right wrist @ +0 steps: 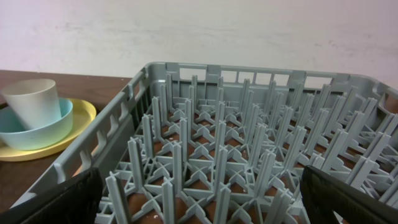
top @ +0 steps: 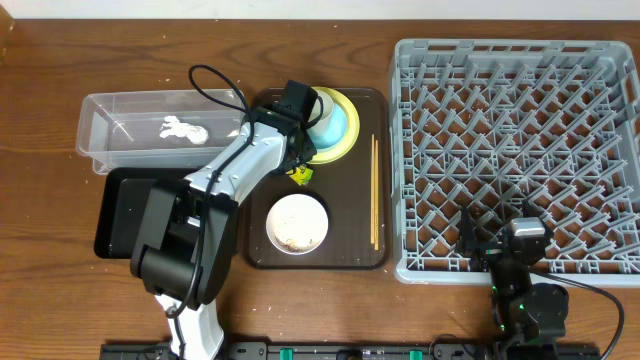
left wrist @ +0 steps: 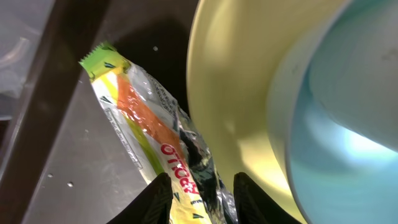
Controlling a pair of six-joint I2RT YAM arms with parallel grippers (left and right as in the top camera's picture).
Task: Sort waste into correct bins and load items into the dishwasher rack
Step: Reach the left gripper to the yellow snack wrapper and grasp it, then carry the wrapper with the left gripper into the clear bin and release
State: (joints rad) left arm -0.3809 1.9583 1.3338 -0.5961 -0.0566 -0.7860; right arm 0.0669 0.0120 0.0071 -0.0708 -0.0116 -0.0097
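My left gripper [left wrist: 202, 193] is part open around the green-and-orange snack wrapper [left wrist: 143, 118], which sticks out from between its fingers just over the brown serving tray, beside the yellow plate [left wrist: 242, 124]. From overhead the wrapper [top: 300, 176] shows under the left gripper [top: 296, 160]. The plate [top: 336, 155] carries the light blue bowl [top: 343, 122] and the cream cup [top: 322, 105]. A white bowl [top: 297, 222] holds rice scraps. Chopsticks [top: 375, 190] lie along the tray's right side. My right gripper [right wrist: 199, 199] stands open over the near edge of the grey rack [right wrist: 249, 124].
The clear tub [top: 100, 130] at the left holds a crumpled white tissue [top: 183, 130]. The black tray [top: 120, 215] lies in front of it, partly under my left arm. The brown serving tray [top: 365, 255] sits between the bins and the rack [top: 515, 150].
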